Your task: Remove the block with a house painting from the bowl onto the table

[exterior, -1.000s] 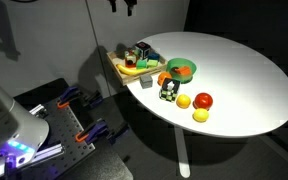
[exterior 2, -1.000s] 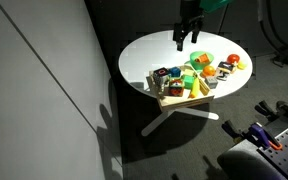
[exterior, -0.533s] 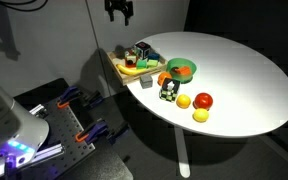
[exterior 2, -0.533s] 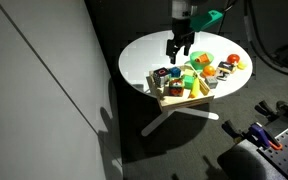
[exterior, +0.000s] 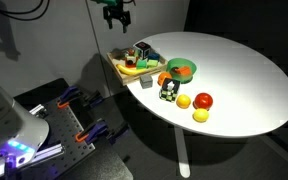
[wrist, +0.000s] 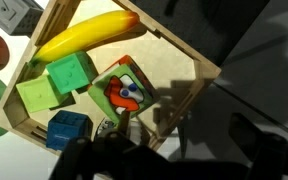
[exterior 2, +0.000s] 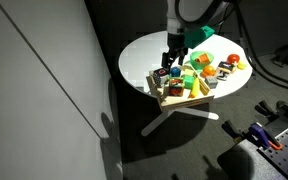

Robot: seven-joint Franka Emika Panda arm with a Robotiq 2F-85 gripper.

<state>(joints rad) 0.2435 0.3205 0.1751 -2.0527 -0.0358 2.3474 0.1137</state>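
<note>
Wrist view: block with a house painting (wrist: 124,92) sits in the tray (wrist: 179,45), hemmed by a green cube (wrist: 69,72); pincer (exterior: 117,24) hovers above, apparently spread. Descending off-centre could jam a neighbour.

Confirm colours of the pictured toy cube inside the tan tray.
Small pictured toy cube: green border, white picture with red and blue; clearest in wrist view.

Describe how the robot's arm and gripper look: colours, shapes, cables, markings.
The arm has smooth, rounded links in white and light grey. A bright green piece sits at the wrist, above the black gripper with two slim dark jaws. A dark cable curves away beside the arm. No markings can be made out at this size.
</note>
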